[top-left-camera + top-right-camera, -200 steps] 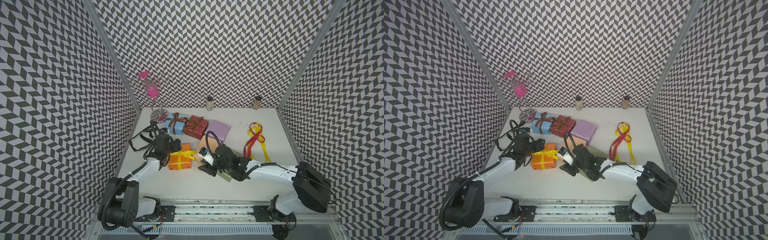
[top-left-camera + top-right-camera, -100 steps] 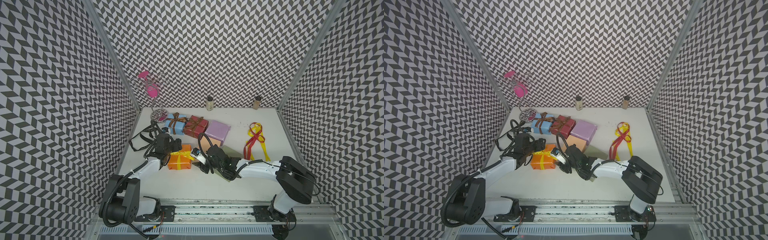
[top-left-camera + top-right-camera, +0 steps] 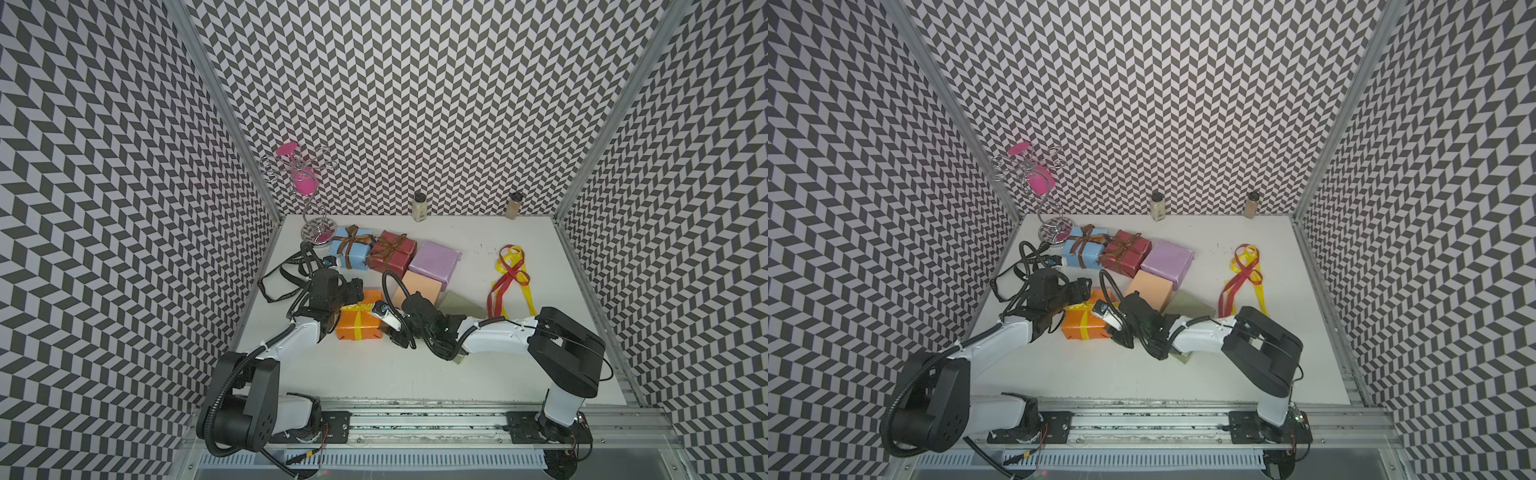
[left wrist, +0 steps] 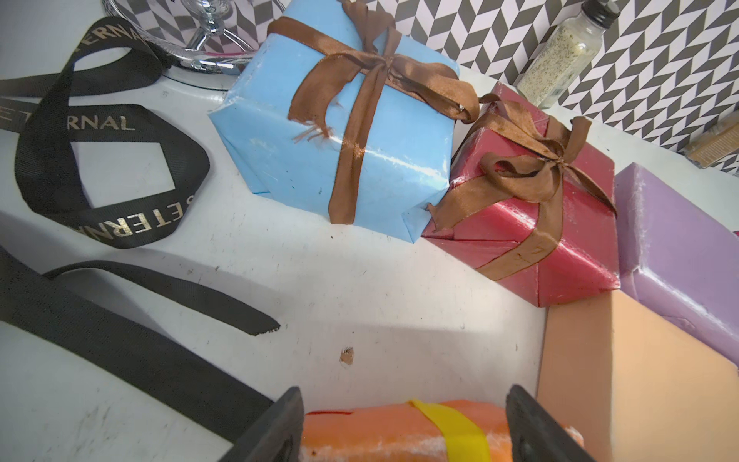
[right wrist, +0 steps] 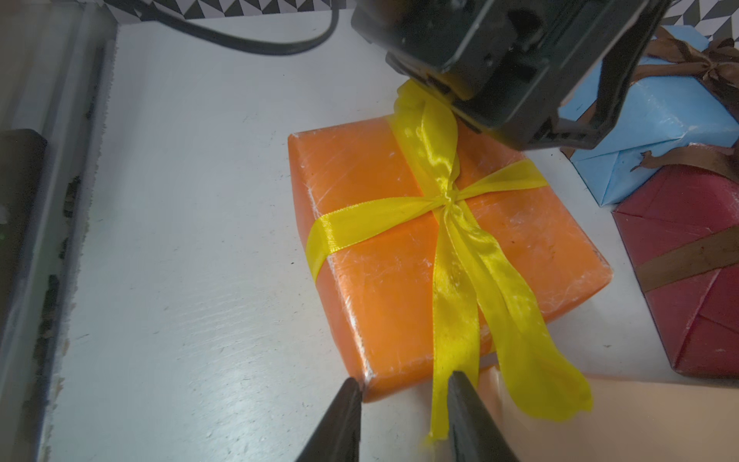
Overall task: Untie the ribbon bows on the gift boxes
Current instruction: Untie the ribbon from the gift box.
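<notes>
right gripper: low over the white surface, at one end of the orange paper-wrapped box. Its jaws are partway apart with a clear gap and pinch nothing.
yellow satin ribbon: crossed over the orange box and knotted at the middle of its top. Two long tails trail off the end by the right gripper. One hangs in the gap between the jaws, against a finger.
left gripper: at the opposite end of the orange box, jaws wide apart, a finger on each side of the ribbon band. I cannot tell whether they press on the box.
light blue paper-wrapped box: at the back left, touching the dark red paper-wrapped box. Each is tied with a brown ribbon bow.
lilac paper-wrapped box: just beside the dark red one, with the peach paper-wrapped box touching it in front.
olive green paper-wrapped box: beside the peach one, partly under the right arm.
loose red ribbon: tangled with a loose yellow ribbon, well apart to the right.
black lettered ribbon: looped on the surface near the left gripper.
</notes>
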You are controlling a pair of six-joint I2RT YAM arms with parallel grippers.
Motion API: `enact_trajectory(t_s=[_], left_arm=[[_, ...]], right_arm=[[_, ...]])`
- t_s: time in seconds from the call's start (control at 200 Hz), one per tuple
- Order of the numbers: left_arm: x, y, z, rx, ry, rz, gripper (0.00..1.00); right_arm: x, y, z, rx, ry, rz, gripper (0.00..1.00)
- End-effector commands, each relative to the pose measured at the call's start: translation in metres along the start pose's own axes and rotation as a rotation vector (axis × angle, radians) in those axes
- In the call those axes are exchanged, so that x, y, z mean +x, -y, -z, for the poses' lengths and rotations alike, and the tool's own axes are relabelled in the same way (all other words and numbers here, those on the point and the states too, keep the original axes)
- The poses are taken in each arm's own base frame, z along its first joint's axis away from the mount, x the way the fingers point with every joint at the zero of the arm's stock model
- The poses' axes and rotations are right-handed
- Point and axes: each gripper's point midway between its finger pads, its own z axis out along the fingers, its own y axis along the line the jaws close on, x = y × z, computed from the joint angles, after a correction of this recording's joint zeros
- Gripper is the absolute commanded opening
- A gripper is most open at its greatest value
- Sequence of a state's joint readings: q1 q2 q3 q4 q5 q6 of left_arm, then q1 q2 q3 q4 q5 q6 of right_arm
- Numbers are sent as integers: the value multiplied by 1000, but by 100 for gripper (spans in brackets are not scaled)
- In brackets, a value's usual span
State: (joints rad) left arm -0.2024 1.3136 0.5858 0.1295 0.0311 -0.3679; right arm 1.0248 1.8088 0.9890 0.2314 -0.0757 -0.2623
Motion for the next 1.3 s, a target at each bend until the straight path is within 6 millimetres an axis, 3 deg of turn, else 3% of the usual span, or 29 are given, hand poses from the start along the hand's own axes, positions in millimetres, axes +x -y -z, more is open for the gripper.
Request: enact_trajectory(t_s=[0.0, 0.25, 0.586, 1.122, 1.297], left_arm=[[-5, 3, 4, 18, 28, 13, 80], [-7, 2, 5, 11, 36, 8, 80], [-6, 0, 4, 0, 33, 2, 80], [-6, -1, 3, -6, 32, -1, 80], [-6, -1, 3, -6, 32, -2, 80]], right_arm=[[-10, 9, -6, 66, 17, 26, 35], [-8, 10, -5, 76, -2, 18, 33], [-3, 20, 27, 153, -25, 71, 38], [2, 30, 3, 206, -39, 93, 34], [-7, 30, 0, 202, -8, 83, 33]])
